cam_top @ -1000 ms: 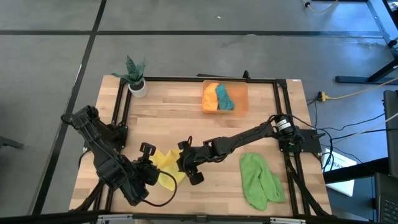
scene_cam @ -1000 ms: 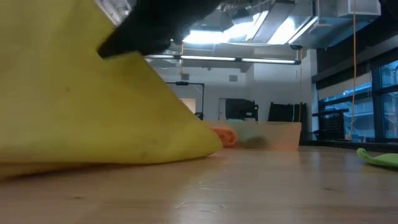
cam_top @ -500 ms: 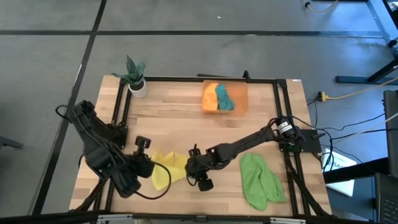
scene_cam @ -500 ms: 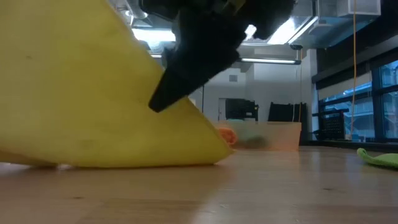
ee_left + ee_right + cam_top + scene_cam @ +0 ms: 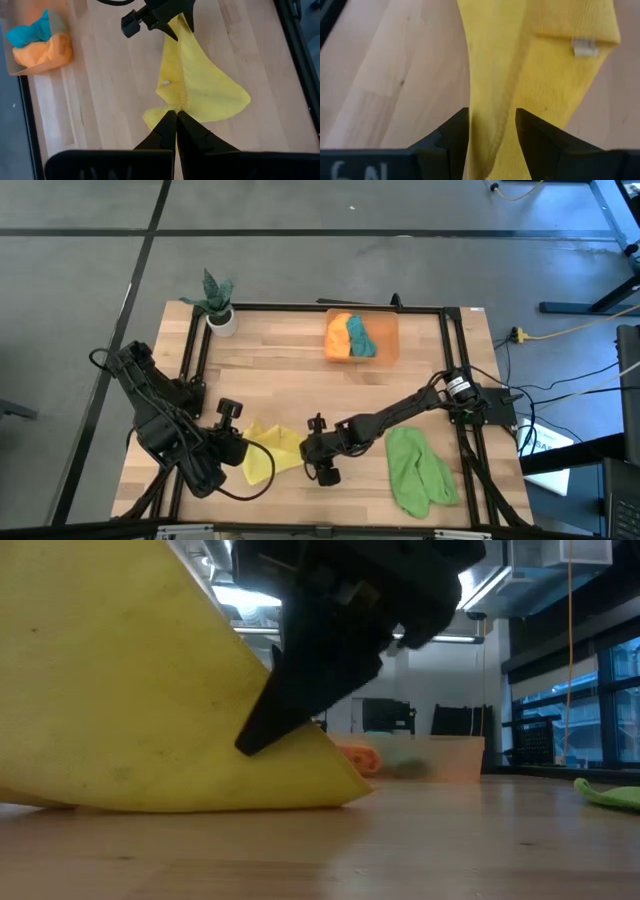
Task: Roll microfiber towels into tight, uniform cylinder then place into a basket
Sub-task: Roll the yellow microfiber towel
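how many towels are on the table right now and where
4. The yellow towel is between the left gripper and the right gripper. The green towel lies at the table's right. The orange towel and teal towel sit in the basket.

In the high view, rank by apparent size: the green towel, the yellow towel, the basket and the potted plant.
Largest to smallest:
1. green towel
2. basket and yellow towel: look alike, and the towel is partly hidden by the arms, so no ranking between them
3. potted plant

Even overhead light fell across the table (image 5: 400,395), casting only soft shadows. In the low view, ceiling lights (image 5: 455,585) glared while the near yellow towel (image 5: 130,720) blurred.
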Robot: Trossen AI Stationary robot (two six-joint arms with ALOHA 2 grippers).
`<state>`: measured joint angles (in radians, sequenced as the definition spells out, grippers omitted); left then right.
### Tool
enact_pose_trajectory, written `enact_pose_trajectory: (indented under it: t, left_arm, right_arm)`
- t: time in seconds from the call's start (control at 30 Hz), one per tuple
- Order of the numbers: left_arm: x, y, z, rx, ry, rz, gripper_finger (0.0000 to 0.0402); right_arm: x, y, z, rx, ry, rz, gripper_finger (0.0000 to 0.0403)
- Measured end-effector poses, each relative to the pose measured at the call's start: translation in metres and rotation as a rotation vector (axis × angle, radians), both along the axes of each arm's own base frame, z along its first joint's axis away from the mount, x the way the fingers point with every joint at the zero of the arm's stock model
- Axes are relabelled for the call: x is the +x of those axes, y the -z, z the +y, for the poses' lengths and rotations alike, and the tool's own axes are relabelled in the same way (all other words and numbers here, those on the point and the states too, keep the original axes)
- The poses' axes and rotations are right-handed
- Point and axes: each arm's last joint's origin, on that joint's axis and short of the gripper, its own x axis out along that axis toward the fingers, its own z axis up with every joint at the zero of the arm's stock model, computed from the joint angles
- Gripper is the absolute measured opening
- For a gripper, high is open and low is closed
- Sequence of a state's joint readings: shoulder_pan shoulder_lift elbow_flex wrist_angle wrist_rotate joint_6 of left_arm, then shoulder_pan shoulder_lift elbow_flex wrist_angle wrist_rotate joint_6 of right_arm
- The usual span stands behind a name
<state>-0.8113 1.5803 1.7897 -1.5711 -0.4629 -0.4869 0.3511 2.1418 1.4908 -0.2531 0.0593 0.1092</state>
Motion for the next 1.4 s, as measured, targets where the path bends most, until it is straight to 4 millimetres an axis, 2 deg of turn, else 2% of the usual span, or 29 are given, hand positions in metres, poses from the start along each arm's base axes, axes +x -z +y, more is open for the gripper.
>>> enact_pose_trajectory:
  t: [0.17, 0.27, 0.4, 0.57, 0.73, 0.83, 1.03, 1.23, 1.4]
  left_arm:
    - [0.000, 0.000, 0.000, 0.000, -0.003, -0.001, 0.0000]
    - [0.001, 0.000, 0.000, 0.001, -0.002, 0.000, 0.0000]
    - [0.001, 0.000, 0.000, 0.001, -0.003, 0.000, 0.0000]
    - [0.000, 0.000, 0.000, 0.001, -0.003, 0.000, 0.0000]
    - [0.001, 0.000, 0.000, -0.002, -0.009, -0.001, 0.0000]
    - [0.001, 0.000, 0.000, -0.013, -0.029, -0.005, 0.0000]
    - [0.001, 0.000, 0.000, -0.024, -0.051, -0.009, 0.0000]
    - [0.002, 0.000, 0.001, -0.003, -0.062, -0.033, 0.0000]
    - [0.005, -0.002, 0.005, 0.085, -0.113, -0.147, 0.0000]
  right_arm:
    - [-0.006, 0.010, -0.001, 0.021, 0.038, 0.030, 0.0160]
    - [-0.009, 0.014, 0.000, 0.026, 0.050, 0.042, 0.0142]
    - [-0.010, 0.014, 0.003, 0.011, 0.051, 0.034, 0.0094]
    - [-0.011, 0.014, 0.005, -0.034, 0.075, 0.024, 0.0015]
    - [-0.015, 0.013, 0.006, -0.054, 0.061, 0.050, 0.0011]
    - [-0.021, 0.006, 0.005, -0.084, 0.079, 0.084, 0.0005]
    - [-0.032, -0.039, 0.010, -0.228, 0.133, 0.094, 0.0004]
    - [-0.045, -0.103, 0.010, -0.340, 0.189, 0.065, 0.0004]
    - [-0.054, -0.149, 0.002, -0.450, 0.290, 0.057, 0.0003]
